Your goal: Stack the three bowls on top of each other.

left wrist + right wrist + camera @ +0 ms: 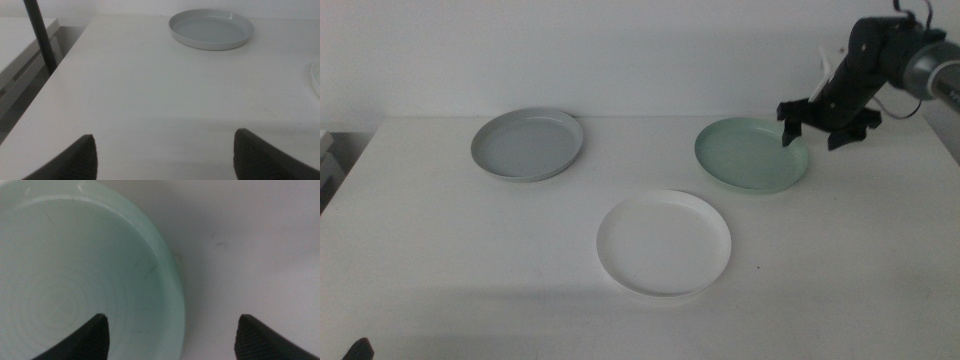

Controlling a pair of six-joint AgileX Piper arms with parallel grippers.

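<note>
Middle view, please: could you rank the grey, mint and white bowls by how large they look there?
1. White bowl, largest, though it lies nearest the camera, so this may be perspective.
2. Mint bowl and grey bowl look about alike; I would not rank them.

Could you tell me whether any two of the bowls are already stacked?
No, the light grey plastic bowl, mint green bowl and white bowl all lie apart on the table.

Bare table (470,250) between three well-apart bowls, right claw (817,133) straddling mint bowl (750,155) rim, open tabletop beyond it
</note>
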